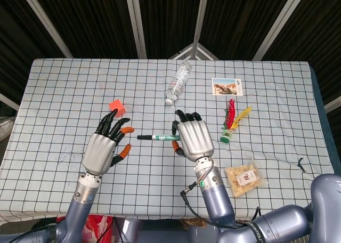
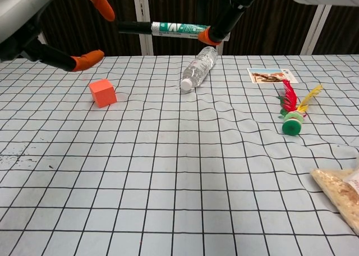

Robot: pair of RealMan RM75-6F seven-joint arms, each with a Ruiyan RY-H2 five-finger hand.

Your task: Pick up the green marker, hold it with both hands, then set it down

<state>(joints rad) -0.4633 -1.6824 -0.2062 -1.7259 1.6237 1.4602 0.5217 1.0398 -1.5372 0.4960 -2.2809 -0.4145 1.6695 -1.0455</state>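
Above the table [image 1: 64, 94], my right hand [image 1: 194, 140] pinches the green marker [image 1: 160, 138] level, black cap pointing left. Just beside that cap, my left hand [image 1: 106, 147] hovers, fingers spread, holding nothing.

The right hand [image 1: 194, 139] is gripping the marker [image 1: 157, 138]; the left hand [image 1: 105, 150] is hovering beside it, fingers spread.

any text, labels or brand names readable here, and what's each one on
Nothing here reads clearly enough to quote.
Green marker, held by the right hand: white print on its green band, too blurred to read.
Clear plastic water bottle: label too small.
Picture card: red mark at a corner, unreadable.
Clear snack bag: red mark on a white label, unreadable.
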